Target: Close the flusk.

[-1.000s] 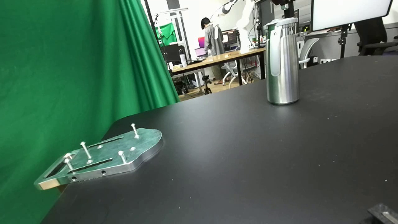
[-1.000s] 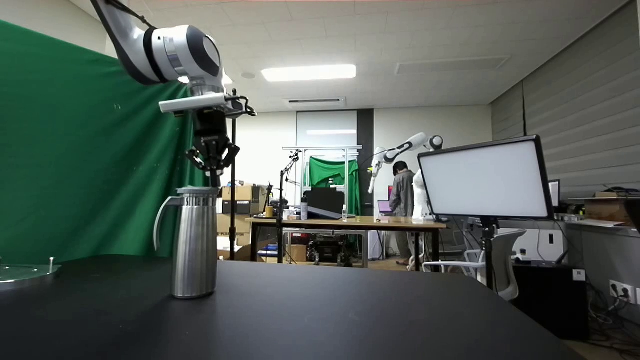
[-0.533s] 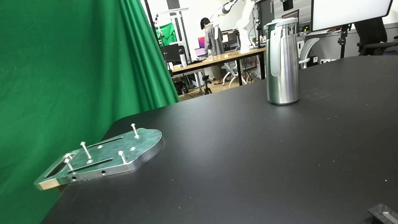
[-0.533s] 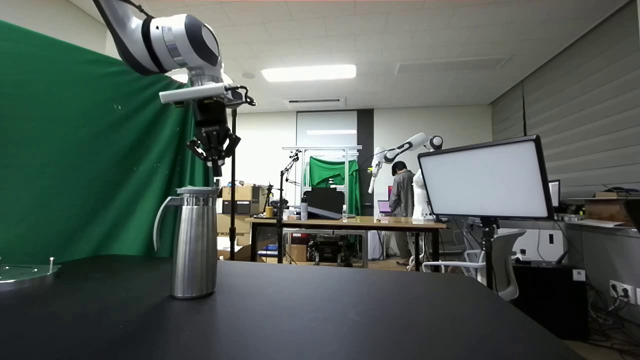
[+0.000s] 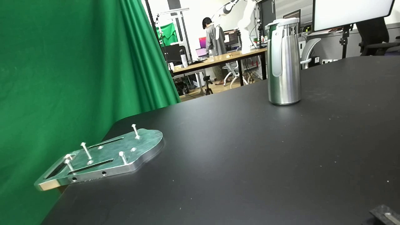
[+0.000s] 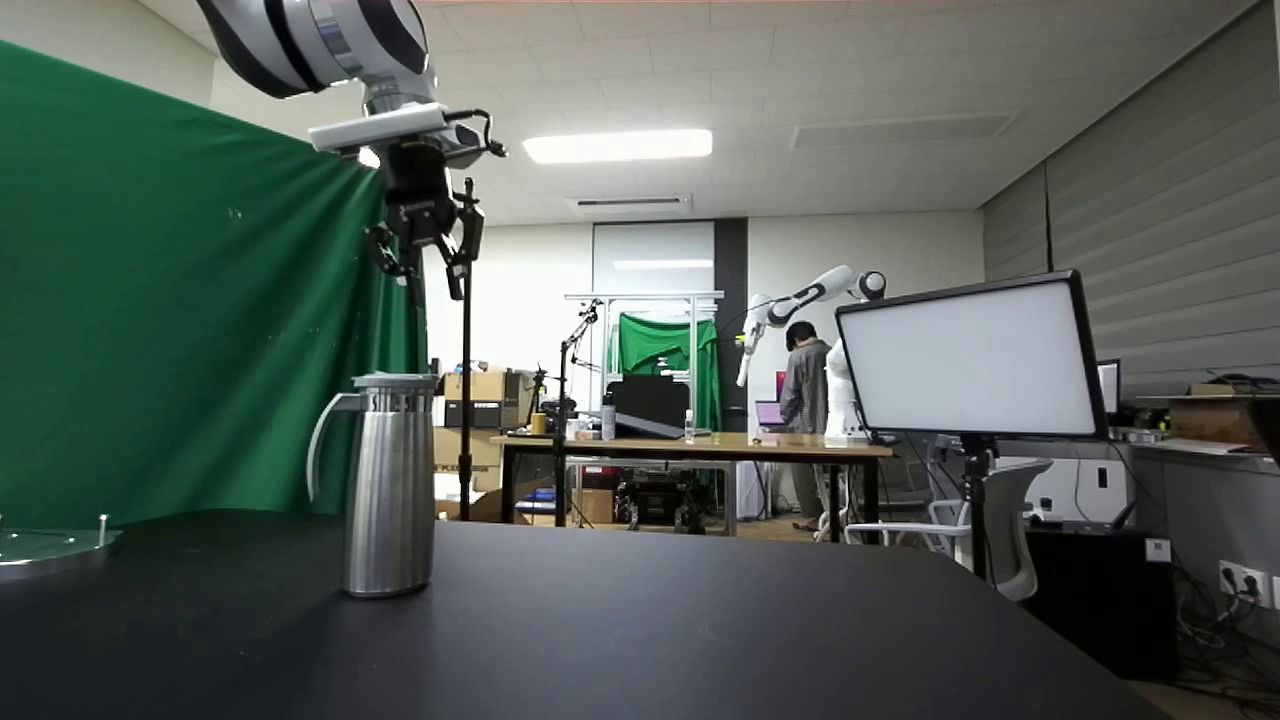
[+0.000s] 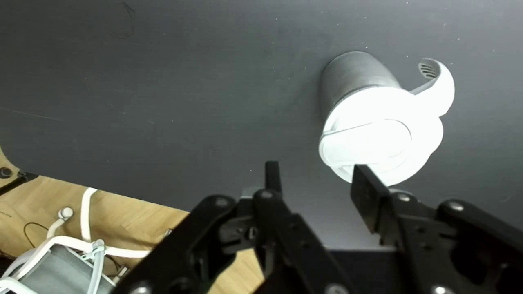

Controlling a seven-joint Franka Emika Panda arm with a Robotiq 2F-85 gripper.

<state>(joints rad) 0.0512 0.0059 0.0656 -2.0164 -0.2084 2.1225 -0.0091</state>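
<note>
My jaws stand parted and empty, well above the flask [image 6: 390, 490], at its 12 o'clock in an exterior view. It stands upright on the worktop [image 6: 700, 610], I'd guess to take a push squarely, handle [image 7: 441, 90] at 2 o'clock in the wrist view. The lid [image 7: 380, 134] looks seated, so I judge no grip is needed.

In the wrist view, glare swallows detail on the lid [image 7: 376, 106] of the flask [image 7: 353, 73], and your gripper [image 7: 318, 185] hides some of that lid. In an exterior view, the top edge crops your arm [image 6: 365, 58] and the left edge the pegged plate [image 6: 50, 545].
</note>
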